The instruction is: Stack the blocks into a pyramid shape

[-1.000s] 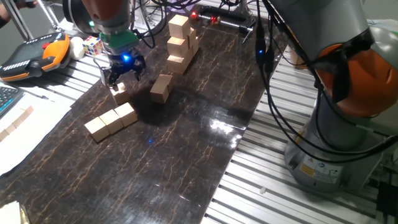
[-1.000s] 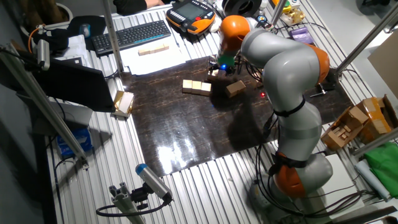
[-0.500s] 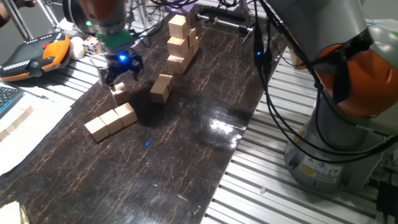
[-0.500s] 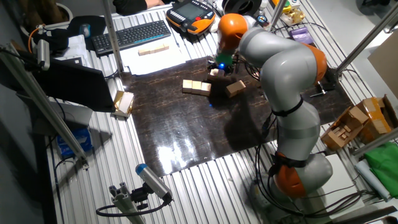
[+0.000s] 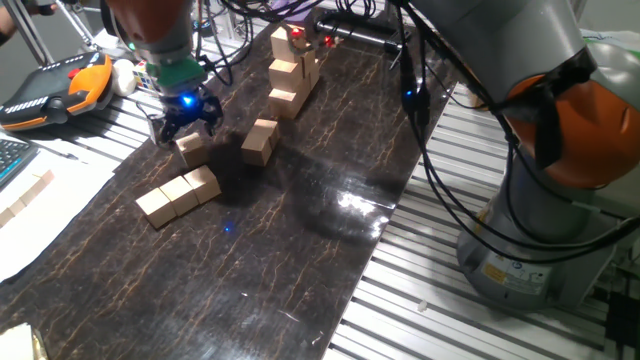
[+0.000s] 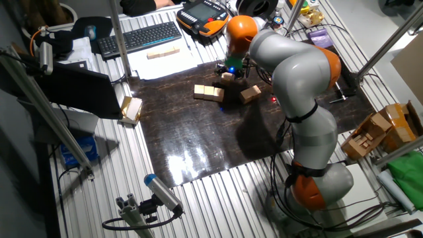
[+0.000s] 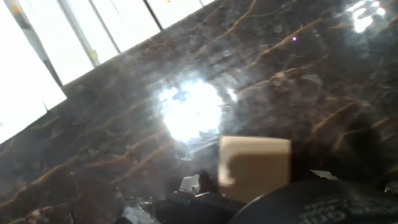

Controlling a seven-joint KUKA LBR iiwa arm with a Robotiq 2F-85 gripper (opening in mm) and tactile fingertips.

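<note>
Three tan blocks [image 5: 180, 193] lie in a row on the dark mat [image 5: 300, 230]; the row also shows in the other fixed view [image 6: 209, 92]. A single block [image 5: 192, 148] lies just behind the row. Two more blocks [image 5: 260, 140] sit together to its right, also seen in the other fixed view [image 6: 250, 94]. My gripper [image 5: 185, 118] hovers just above and behind the single block, fingers spread, holding nothing. In the hand view that block [image 7: 255, 168] lies on the mat close to the dark fingers at the bottom edge. A stepped pyramid stands at the mat's far end.
The stepped pyramid of wooden cubes [image 5: 290, 65] stands at the mat's far end. A multicoloured puzzle cube [image 5: 150, 72] and an orange-black pendant [image 5: 50, 85] lie left of the mat. More wooden pieces [image 5: 25, 195] rest on paper at the left.
My gripper has shifted left and slightly back, toward the single block. The blocks have not moved.
</note>
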